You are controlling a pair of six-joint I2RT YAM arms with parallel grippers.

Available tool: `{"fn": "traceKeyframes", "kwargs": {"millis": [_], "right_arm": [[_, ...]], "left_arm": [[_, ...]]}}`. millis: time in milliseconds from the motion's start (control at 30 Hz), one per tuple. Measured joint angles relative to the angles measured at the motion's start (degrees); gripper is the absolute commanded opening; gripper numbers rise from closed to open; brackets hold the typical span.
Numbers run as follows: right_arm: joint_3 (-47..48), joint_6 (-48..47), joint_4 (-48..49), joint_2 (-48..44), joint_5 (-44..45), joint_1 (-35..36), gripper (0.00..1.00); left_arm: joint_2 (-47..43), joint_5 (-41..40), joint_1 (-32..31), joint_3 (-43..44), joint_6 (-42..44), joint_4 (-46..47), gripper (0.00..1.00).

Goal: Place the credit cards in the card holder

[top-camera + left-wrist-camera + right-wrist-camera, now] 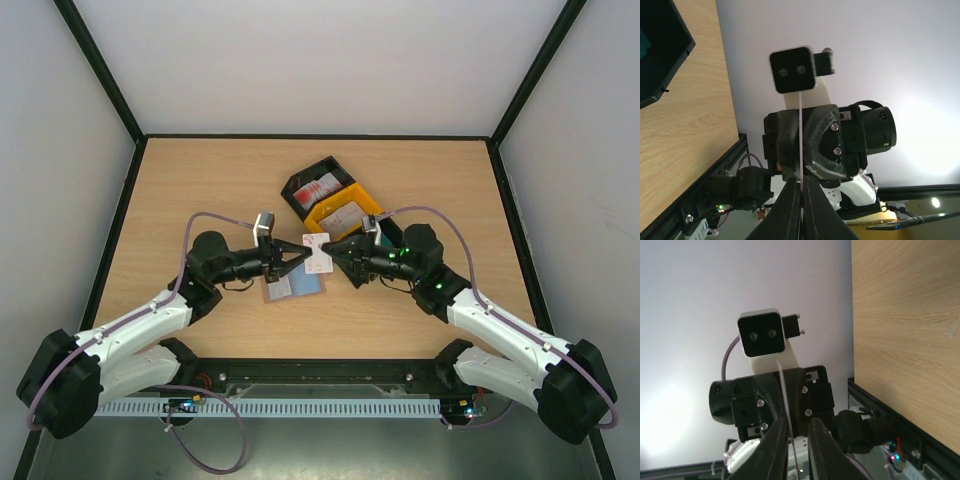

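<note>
The left pincer point(299, 257) and right pincer point(336, 250) meet tip to tip above the middle of the table point(200, 180), the left clamped on one white card point(318, 252), the right letting go of it. The card holder point(293, 287) lies open just below the left pincer, toward the table's near edge. Each wrist view shows that white card point(800, 140) only edge-on between the fingers. Only the top view shows the black tray point(297, 183), a red-and-white card point(318, 188) in it, and the yellow tray point(320, 213) in front. Print is too small to read.

Top view: high, looking down on the desk point(200, 190). Wrist views: close, level, facing each other, the card point(317, 251) between them.
</note>
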Motion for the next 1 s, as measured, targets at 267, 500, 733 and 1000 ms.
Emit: {"fn": "traceKeyframes", "kwargs": {"millis": [267, 500, 733, 1000], "right_arm": [[-0.02, -10.29, -7.50, -1.09, 5.53, 0.11, 0.62], [0.04, -26.32, -20.48, 0.85, 17.46, 1.01, 0.59], [3.82, -36.57, -28.33, 10.36, 31.71, 11.89, 0.58], [14.64, -43.95, -31.67, 28.59, 44.41, 20.31, 0.53]], "left_arm": [[-4.07, -4.59, -0.02, -0.22, 7.98, -7.06, 0.02], [-6.03, -15.02, 1.27, -4.83, 19.10, -19.71, 0.02], [-3.98, -17.55, 6.60, -9.42, 25.75, -24.09, 0.02], [4.07, -17.09, 8.92, -9.86, 30.69, -21.51, 0.02]]}}
